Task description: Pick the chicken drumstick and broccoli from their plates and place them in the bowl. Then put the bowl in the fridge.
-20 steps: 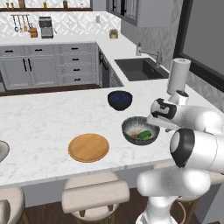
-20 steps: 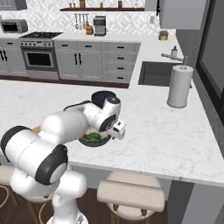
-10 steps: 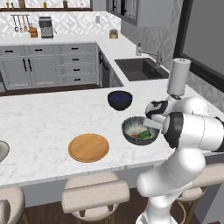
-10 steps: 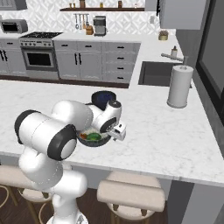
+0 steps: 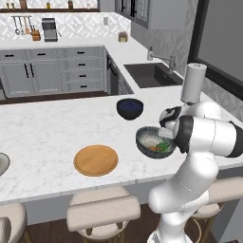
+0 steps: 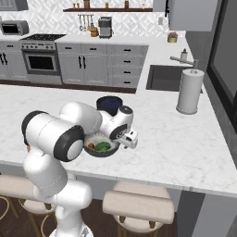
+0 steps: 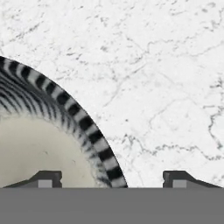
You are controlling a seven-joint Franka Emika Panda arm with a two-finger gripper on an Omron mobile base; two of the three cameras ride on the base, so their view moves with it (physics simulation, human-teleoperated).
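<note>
On veined white marble counter [image 7: 166,65], round striped-rimmed bowl [image 7: 94,142] between spread fingertips [image 7: 46,178]

Glossy white rounded arm links [image 5: 209,137], black bands at the joints, bulbous white base column — small dark pincer [image 7: 112,179] fingertips
</note>
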